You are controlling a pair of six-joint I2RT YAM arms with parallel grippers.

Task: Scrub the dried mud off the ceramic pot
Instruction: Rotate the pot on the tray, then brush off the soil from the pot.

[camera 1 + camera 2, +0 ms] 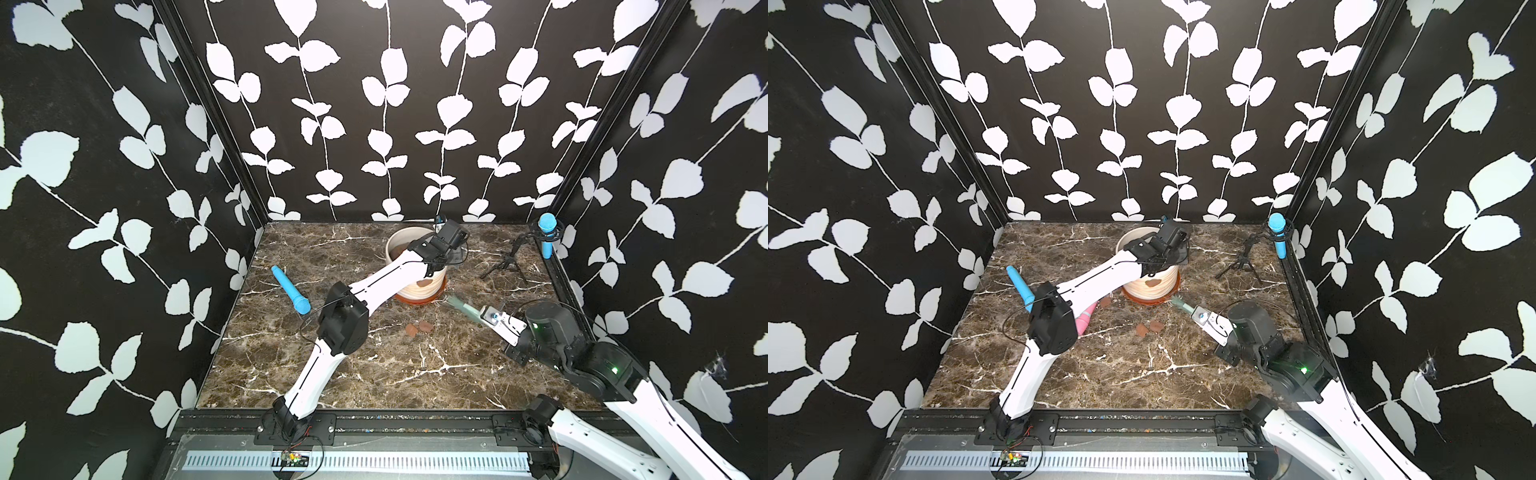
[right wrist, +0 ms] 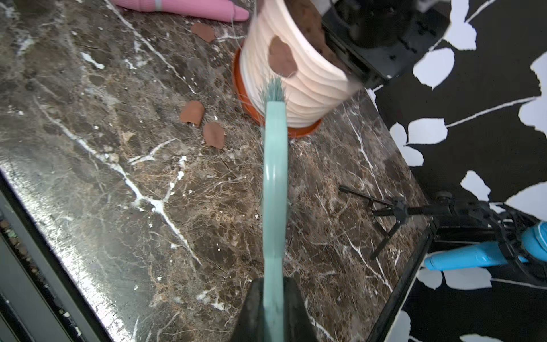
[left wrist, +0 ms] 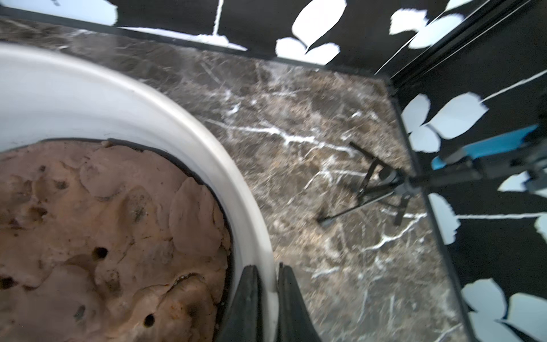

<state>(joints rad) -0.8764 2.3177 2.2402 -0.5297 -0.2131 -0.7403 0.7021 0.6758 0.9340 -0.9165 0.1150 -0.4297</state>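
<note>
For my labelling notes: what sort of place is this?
Probably a robot test booth, not a home: leaf-patterned wall panels enclose a marble-look tabletop, with a black mounting rail at its front.

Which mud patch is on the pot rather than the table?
The patch stuck to the pot on its ribbed side, just beyond the brush bristles. The other three chips lie loose on the table.

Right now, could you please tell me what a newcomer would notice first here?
The cream ceramic pot stands near the table's back, its rim pinched by the left gripper. The right gripper holds a teal brush, bristles at the pot's wall near a dried mud patch; loose chips lie in front.
</note>
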